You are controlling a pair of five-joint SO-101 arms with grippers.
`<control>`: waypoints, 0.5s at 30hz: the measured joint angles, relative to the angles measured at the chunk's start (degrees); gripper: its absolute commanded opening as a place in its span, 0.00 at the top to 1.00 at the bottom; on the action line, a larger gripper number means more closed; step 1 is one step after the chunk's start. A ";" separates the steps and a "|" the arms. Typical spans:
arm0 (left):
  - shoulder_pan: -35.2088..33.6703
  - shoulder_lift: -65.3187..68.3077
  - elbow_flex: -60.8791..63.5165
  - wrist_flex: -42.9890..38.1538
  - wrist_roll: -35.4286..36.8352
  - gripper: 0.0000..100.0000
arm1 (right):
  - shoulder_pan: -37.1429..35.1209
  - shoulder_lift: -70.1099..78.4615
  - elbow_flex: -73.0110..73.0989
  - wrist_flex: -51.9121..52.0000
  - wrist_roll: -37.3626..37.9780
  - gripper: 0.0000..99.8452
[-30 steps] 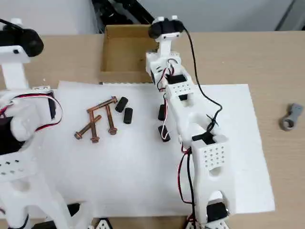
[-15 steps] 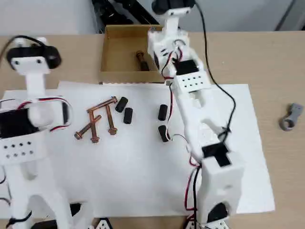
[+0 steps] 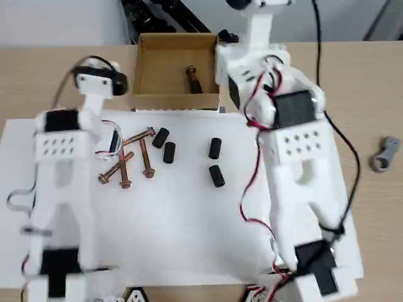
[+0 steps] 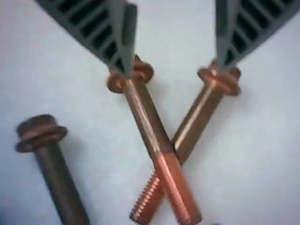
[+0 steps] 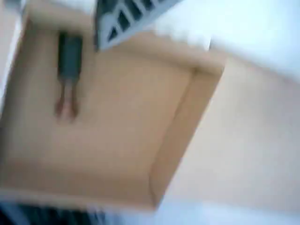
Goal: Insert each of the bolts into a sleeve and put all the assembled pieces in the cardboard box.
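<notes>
The counter [image 3: 371,82] is carrying a white sheet [image 3: 176,233], and both arms are leaning over it. The right arm [image 3: 296,145] is reaching beside the cardboard box [image 3: 178,100], where one assembled piece [image 3: 194,80] is already lying. Whether the right hand [image 5: 123,21] is spread or pressed together cannot be told. The left hand [image 4: 174,65] is hanging spread wide just above the heads of two crossed bolts [image 4: 145,126], holding nothing. A third bolt [image 4: 51,159] is lying just beside them. Picking a bolt looks like the step in hand. It would go best if the hand were settling over a single shank away from the crossing, preferably the upper bolt's, so the lower one is not getting dragged along. The loose sleeves [image 3: 160,137] are waiting near the bolts on the sheet, so a grip near the head would be leaving the threaded end free for insertion.
</notes>
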 measured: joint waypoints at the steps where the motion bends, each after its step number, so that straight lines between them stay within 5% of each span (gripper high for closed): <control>1: 0.00 3.16 -1.85 -0.09 -2.20 0.89 | 0.00 -1.32 0.00 1.93 0.00 0.80; 7: 0.70 19.52 -16.26 -0.44 -14.68 0.89 | 0.09 -8.26 -0.09 11.52 0.00 0.80; 15: 5.98 35.08 -35.08 -0.53 -18.99 0.89 | 0.09 -13.01 -0.44 19.16 0.00 0.80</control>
